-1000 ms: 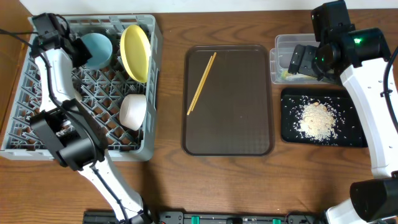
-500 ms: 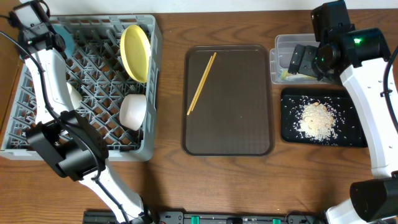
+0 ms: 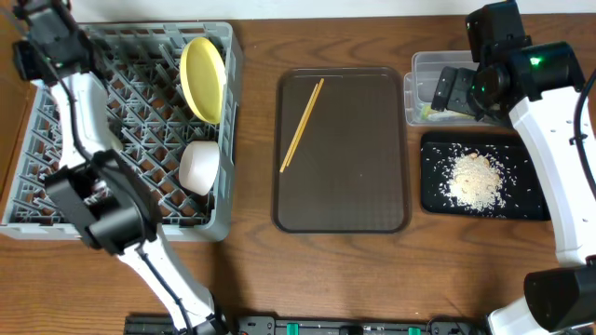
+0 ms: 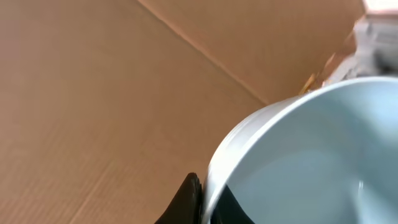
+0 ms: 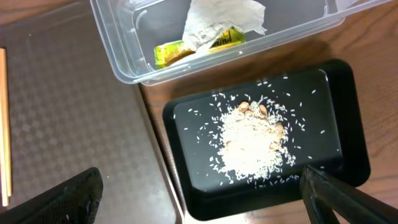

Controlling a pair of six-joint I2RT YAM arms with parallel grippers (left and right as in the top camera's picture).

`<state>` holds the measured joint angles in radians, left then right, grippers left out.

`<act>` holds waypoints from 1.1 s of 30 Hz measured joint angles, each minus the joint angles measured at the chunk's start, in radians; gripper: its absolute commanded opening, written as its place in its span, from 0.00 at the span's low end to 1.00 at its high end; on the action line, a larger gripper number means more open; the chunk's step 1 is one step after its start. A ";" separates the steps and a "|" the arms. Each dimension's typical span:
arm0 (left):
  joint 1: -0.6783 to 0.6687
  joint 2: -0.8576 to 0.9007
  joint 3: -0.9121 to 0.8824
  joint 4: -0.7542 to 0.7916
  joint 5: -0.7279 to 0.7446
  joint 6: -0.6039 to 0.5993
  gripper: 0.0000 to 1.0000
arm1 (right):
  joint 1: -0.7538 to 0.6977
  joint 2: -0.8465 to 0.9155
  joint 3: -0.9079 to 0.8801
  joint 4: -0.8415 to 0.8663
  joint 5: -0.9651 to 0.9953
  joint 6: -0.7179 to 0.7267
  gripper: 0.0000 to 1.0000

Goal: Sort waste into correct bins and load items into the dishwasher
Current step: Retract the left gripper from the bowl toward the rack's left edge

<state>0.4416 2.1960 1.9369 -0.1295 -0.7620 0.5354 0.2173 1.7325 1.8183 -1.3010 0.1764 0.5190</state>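
Swung past the rack (image 3: 130, 226) corner, left fingers (image 4: 189, 198) grip the light blue bowl (image 4: 311, 155); right fingers (image 5: 62, 199) gape wide.

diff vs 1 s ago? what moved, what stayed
The left gripper, shut on the rim of the light blue bowl, carried it from over the dish rack's far row out to the rack's far left corner; the overhead view no longer shows the bowl. Unchanged: yellow plate and white bowl in the rack, chopsticks on the brown tray, right gripper open.
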 measured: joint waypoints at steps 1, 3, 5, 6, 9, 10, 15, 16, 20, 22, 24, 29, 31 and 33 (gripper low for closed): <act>0.000 0.028 0.000 0.024 -0.012 0.029 0.07 | 0.000 0.000 0.000 0.001 0.000 0.000 0.99; 0.000 0.073 0.000 0.061 -0.032 0.079 0.07 | 0.000 0.000 0.000 0.000 0.000 0.000 0.99; 0.000 0.109 0.000 0.095 -0.050 0.125 0.07 | 0.000 0.000 0.000 0.000 0.000 0.000 0.99; 0.000 0.126 0.000 0.106 -0.060 0.151 0.07 | 0.000 0.000 0.000 0.000 0.000 0.000 0.99; 0.000 0.133 0.000 0.118 -0.076 0.177 0.08 | 0.000 0.000 0.000 0.000 0.000 0.000 0.99; 0.000 0.132 0.000 0.120 -0.077 0.182 0.07 | 0.000 0.000 0.000 0.000 0.000 0.000 0.99; -0.006 0.132 0.000 0.120 -0.083 0.203 0.07 | 0.000 0.000 0.000 0.000 0.000 0.000 0.99; -0.008 0.132 0.000 0.120 -0.084 0.203 0.07 | 0.000 0.000 0.000 0.000 0.000 0.000 0.99; -0.029 0.132 0.000 0.124 -0.089 0.206 0.07 | 0.000 0.000 0.000 0.000 0.000 0.000 0.99; -0.045 0.132 0.000 0.124 -0.094 0.206 0.08 | 0.000 0.000 0.000 0.000 0.000 0.000 0.99; -0.064 0.132 0.001 0.110 -0.102 0.207 0.08 | 0.000 0.000 0.000 0.000 0.000 0.000 0.99; -0.090 0.131 0.001 0.051 -0.095 0.206 0.07 | 0.000 0.000 0.000 0.000 0.000 0.000 0.99; -0.090 0.130 0.001 0.039 -0.094 0.206 0.07 | 0.000 0.000 0.000 0.000 0.000 0.000 0.99; -0.089 0.130 0.001 0.037 -0.093 0.206 0.07 | 0.000 0.000 0.000 0.000 0.000 0.000 0.99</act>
<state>0.3523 2.3264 1.9381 -0.0921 -0.8551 0.7418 0.2173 1.7325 1.8183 -1.3006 0.1764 0.5190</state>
